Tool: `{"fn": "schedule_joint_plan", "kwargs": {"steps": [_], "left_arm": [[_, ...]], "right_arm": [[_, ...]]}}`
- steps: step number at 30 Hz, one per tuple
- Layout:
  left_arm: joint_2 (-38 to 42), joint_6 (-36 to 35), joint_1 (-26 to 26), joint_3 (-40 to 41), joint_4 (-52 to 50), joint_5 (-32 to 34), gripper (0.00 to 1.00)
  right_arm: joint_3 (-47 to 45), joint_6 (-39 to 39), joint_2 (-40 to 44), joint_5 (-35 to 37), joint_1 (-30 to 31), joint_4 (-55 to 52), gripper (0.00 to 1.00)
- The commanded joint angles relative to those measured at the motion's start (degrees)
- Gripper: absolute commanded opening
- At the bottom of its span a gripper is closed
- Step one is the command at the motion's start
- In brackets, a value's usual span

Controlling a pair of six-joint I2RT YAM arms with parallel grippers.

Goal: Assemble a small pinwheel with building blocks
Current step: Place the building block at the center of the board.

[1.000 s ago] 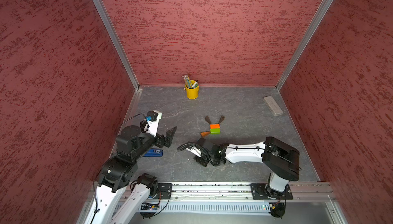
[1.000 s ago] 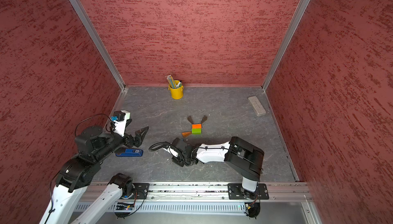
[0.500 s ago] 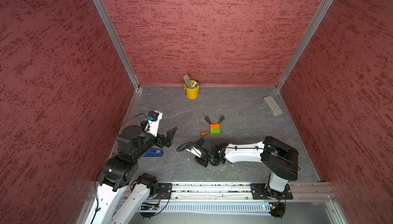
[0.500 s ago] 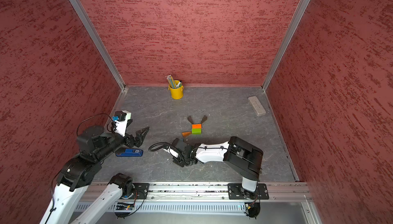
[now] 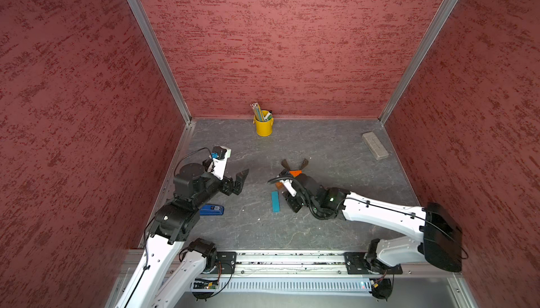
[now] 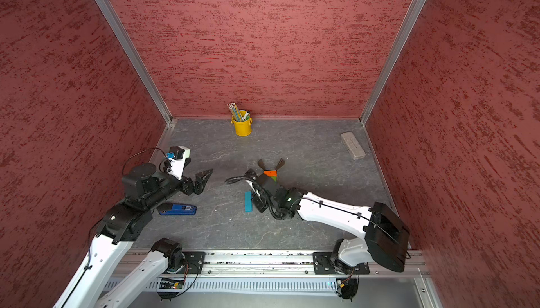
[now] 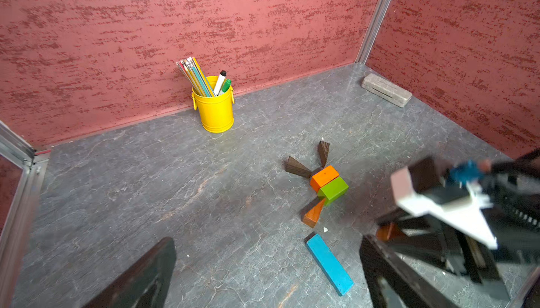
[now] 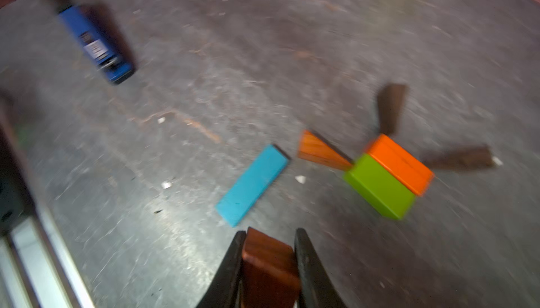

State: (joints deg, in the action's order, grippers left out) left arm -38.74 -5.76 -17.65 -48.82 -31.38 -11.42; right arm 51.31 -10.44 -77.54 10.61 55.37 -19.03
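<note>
**Last blade in the grip, stem not yet placed**

Top views: the right gripper [image 5: 289,202] hangs low at about 6 o'clock from the pinwheel [image 6: 270,172] centre, its wrist hiding the green half. Two dark wedges [image 5: 285,163] fan out at 11 and 1, and the blue bar [image 5: 275,201] lies loose toward 7. The left gripper [image 5: 241,181] sits at 9, jaws spread, empty.

Left wrist: the orange block [image 7: 324,176] and green block [image 7: 333,189] touch. One reddish wedge [image 7: 314,213] meets green's corner.

Right wrist: the jaws are clenched on the second reddish wedge [image 8: 268,262].

Likely step: seating the fourth blade. Its tip should meet green's free corner near 4 o'clock without shoving the centre. After that comes the bar.
</note>
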Motion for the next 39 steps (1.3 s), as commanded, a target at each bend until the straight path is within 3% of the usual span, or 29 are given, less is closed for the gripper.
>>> {"fn": "schedule_joint_plan", "kwargs": {"steps": [1, 7, 11, 21, 26, 31, 35, 39], "left_arm": [[-3.33, 0.98, 0.35, 1.54, 8.39, -4.25, 1.00], [-8.52, 1.42, 0.39, 3.73, 15.94, -7.16, 1.00], [-10.56, 0.85, 0.42, 4.39, 17.74, -7.94, 1.00], [-11.88, 0.36, 0.86, 5.79, 20.08, -9.67, 1.00], [-11.98, 1.28, 0.94, 6.73, 21.27, -10.50, 1.00], [-11.53, 1.34, 0.87, 6.83, 21.22, -10.82, 1.00], [-12.04, 1.44, 0.71, 7.26, 22.10, -11.30, 1.00], [-12.02, 1.14, 0.51, 7.24, 22.08, -11.35, 1.00]], "right_arm": [[-1.25, -12.68, 2.31, 9.76, -6.22, -10.36, 0.19], [-7.47, -23.95, 1.69, 11.46, -16.87, -11.11, 0.21], [-10.94, -31.11, -1.81, 10.73, -21.01, -5.98, 0.20], [-14.84, -41.48, -6.84, 8.16, -22.77, 8.76, 0.21], [-9.05, -42.65, -12.09, 12.77, -22.89, 2.59, 0.22], [-7.64, -47.34, -12.24, 15.82, -22.84, -1.06, 0.21], [-1.74, -46.98, -17.19, 15.95, -23.08, -4.82, 0.27], [-1.22, -46.69, -18.55, 14.16, -23.13, -1.83, 0.30]]}}
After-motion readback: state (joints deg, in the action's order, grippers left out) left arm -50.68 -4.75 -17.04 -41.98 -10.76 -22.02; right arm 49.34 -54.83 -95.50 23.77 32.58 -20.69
